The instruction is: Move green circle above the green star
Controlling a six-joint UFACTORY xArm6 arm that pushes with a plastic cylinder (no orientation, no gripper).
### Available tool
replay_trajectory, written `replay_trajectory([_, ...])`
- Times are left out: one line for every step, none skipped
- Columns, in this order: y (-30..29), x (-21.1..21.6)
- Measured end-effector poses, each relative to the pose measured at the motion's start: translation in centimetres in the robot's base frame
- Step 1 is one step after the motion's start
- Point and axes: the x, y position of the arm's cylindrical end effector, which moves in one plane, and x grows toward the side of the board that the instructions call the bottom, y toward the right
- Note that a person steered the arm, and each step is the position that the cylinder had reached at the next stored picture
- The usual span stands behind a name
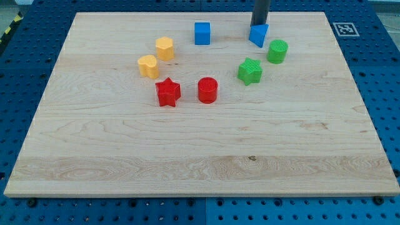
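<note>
The green circle (pixel 277 51) stands on the wooden board (pixel 200 144), up and to the right of the green star (pixel 250 71), with a small gap between them. My tip (pixel 259 25) comes down from the view's top and ends right behind the blue triangle block (pixel 258 35), seeming to touch it. The tip is up and to the left of the green circle and above the green star.
A blue cube (pixel 202 33) sits left of the tip. A red cylinder (pixel 207 90) and a red star (pixel 167 92) lie left of the green star. Two yellow blocks (pixel 164 48) (pixel 149 65) sit at the left. A marker tag (pixel 344 28) is at the top right corner.
</note>
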Motion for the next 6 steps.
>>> replay_trajectory([0.4,0.2])
replay_trajectory([4.8,0.3])
replay_trajectory([7.8,4.1])
replay_trajectory([7.8,8.8])
replay_trajectory([4.7,10.2])
replay_trajectory([0.3,9.0])
